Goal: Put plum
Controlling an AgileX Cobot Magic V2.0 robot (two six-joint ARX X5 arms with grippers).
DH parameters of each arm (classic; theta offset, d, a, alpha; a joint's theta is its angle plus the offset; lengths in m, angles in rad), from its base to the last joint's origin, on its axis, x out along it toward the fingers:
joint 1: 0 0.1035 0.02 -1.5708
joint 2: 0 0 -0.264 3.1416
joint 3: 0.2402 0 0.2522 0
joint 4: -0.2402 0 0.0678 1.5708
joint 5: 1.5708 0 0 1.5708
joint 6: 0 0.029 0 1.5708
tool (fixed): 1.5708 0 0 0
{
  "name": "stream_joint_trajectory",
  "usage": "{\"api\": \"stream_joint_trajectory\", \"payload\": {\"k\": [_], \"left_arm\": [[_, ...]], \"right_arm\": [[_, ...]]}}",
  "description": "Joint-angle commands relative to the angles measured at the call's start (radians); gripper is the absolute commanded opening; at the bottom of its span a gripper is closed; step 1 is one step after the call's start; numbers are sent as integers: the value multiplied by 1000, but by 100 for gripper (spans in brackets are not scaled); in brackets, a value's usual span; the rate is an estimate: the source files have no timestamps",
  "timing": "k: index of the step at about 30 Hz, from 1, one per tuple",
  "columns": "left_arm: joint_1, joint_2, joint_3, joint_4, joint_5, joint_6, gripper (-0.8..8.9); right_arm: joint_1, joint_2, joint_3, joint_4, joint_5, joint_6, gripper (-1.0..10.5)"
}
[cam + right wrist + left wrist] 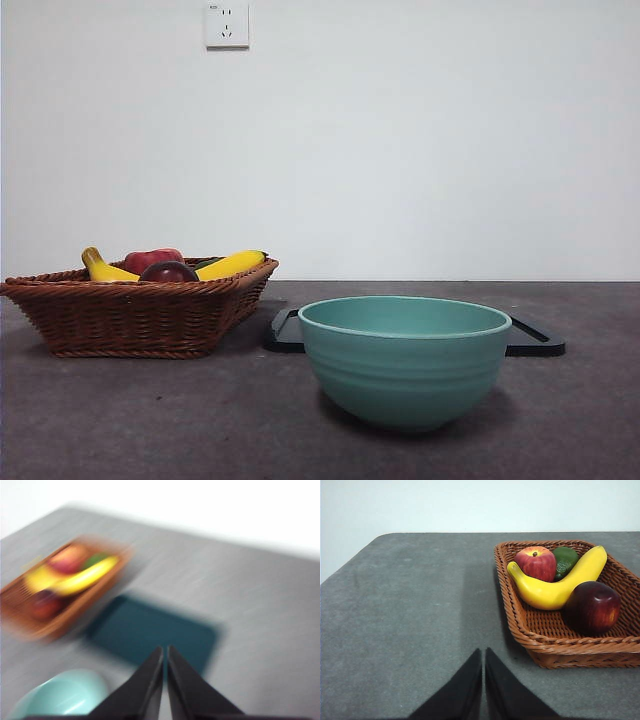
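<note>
The plum (pixel 593 606) is dark maroon and glossy. It lies in the wicker basket (pixel 555 645) beside a yellow banana (pixel 560 585). In the front view the plum (pixel 168 272) peeks over the basket's rim (pixel 140 315) at the left. In the blurred right wrist view the plum (pixel 44 605) shows as a dark red blob in the basket (pixel 75 610). My left gripper (pixel 483 655) is shut and empty, over bare table beside the basket. My right gripper (pixel 165 652) is shut and empty, high up, short of the dark tray (pixel 150 635).
A red apple (pixel 536 562) and a green fruit (pixel 566 560) also lie in the basket. A teal bowl (pixel 405 360) stands at the front centre, with the black tray (pixel 535 340) behind it. The bowl also shows in the right wrist view (pixel 60 695).
</note>
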Motion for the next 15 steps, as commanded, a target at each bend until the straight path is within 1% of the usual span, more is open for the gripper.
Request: {"api": "stream_joint_trajectory", "payload": {"k": [1, 4, 5, 11, 15], "left_arm": [[1, -2, -21, -7, 0, -2, 9], [1, -2, -21, -7, 1, -2, 9], [1, -2, -21, -7, 1, -2, 9], [1, -2, -21, -7, 1, -2, 9], [1, -2, -21, -7, 1, -2, 9]], "right_arm": [[-78, -68, -88, 117, 3, -69, 5], [-187, -173, -248, 282, 3, -80, 5], [-205, -200, -290, 320, 3, -80, 5], [-259, -350, -517, 500, 3, -79, 5], [-275, -436, -635, 568, 5, -64, 5]]}}
